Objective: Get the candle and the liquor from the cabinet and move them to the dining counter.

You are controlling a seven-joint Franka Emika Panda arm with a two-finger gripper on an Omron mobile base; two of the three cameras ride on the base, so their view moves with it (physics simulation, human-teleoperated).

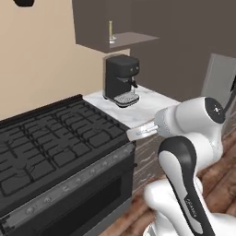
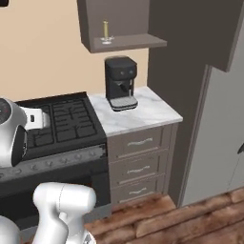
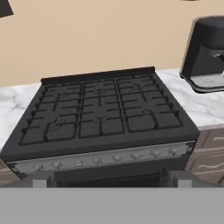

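Pale-yellow stick candle (image 2: 106, 31) stands in the open dark brown wall cabinet (image 2: 125, 44); fetching has yet to begin. Next: reach up. Gripper is open.

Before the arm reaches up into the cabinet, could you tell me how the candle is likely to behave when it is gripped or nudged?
The candle is a slim stick, upright in a small dish holder, so it looks top-heavy and probably tips easily if nudged high. It seems light for its height. A thin wax stick may snap under a hard squeeze. It stands near the front edge of the cabinet shelf, so a push could send it off.
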